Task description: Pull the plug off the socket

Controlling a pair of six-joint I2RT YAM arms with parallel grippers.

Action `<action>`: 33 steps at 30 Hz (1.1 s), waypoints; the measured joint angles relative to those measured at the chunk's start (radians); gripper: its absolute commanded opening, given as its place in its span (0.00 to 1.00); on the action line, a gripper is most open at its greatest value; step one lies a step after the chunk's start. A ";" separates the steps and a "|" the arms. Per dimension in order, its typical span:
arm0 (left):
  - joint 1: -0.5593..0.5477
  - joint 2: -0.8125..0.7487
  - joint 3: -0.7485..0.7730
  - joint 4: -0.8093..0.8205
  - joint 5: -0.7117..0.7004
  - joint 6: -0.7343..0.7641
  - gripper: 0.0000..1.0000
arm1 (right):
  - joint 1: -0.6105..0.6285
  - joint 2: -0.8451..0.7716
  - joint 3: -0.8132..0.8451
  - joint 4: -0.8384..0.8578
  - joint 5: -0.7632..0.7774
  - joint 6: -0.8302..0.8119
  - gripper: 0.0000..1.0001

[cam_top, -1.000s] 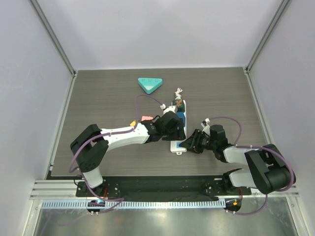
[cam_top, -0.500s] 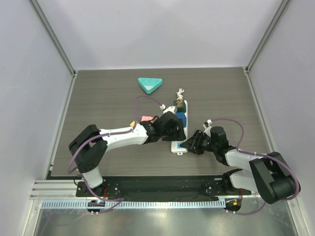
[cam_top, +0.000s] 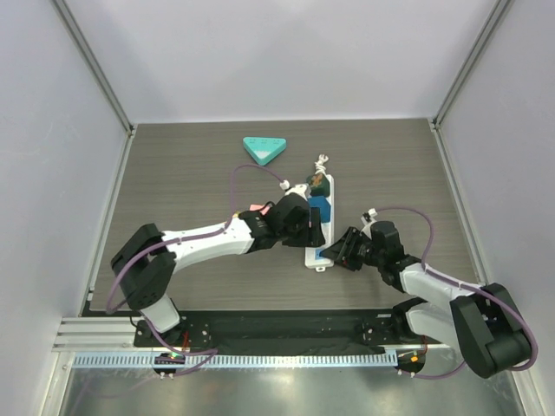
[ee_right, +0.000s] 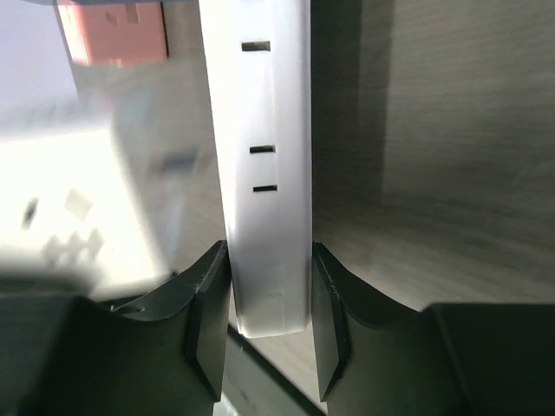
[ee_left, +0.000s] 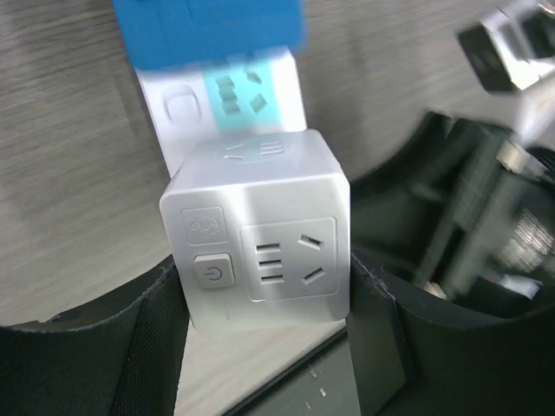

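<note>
The socket, a long narrow white power strip (cam_top: 325, 227), lies mid-table with a knotted cord (cam_top: 322, 161) at its far end and a blue plug (cam_top: 320, 206) in it. My left gripper (cam_top: 305, 229) is shut on a white cube plug (ee_left: 260, 238) with a power button, held between both fingers (ee_left: 375, 322). The strip's pale blue label (ee_left: 236, 94) and the blue plug (ee_left: 208, 26) show behind the cube. My right gripper (cam_top: 336, 254) is shut on the strip's near end (ee_right: 264, 173). There the blurred cube (ee_right: 78, 208) shows left of the strip, off its slotted top face.
A teal triangular block (cam_top: 264, 148) lies at the back of the table. A small pink object (cam_top: 257, 209) sits just left of my left gripper. A dark green plug (cam_top: 317, 185) is in the strip's far end. Grey walls enclose the table.
The strip's far end and cord have swung slightly right. My left arm has lifted a little, carrying the cube, and my right gripper has shifted a little right with the strip's end.
</note>
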 measured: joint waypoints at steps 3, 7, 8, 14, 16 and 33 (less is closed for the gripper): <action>0.003 -0.078 0.000 -0.028 0.029 0.021 0.00 | -0.008 0.019 0.024 0.006 0.052 -0.002 0.01; -0.005 -0.200 0.002 -0.017 0.063 0.033 0.00 | -0.023 0.017 0.033 0.014 0.122 0.008 0.01; -0.005 -0.221 0.001 -0.016 0.068 0.034 0.00 | -0.025 0.013 0.033 0.014 0.132 0.010 0.01; 0.046 -0.381 -0.122 -0.023 0.044 0.039 0.00 | -0.026 -0.023 0.027 -0.001 0.164 0.002 0.01; 0.117 -0.459 -0.203 -0.038 0.056 0.030 0.00 | -0.026 -0.043 0.025 -0.017 0.171 -0.005 0.01; 0.830 -0.964 -0.690 0.013 0.091 -0.147 0.00 | -0.028 -0.088 0.036 -0.084 0.180 -0.050 0.01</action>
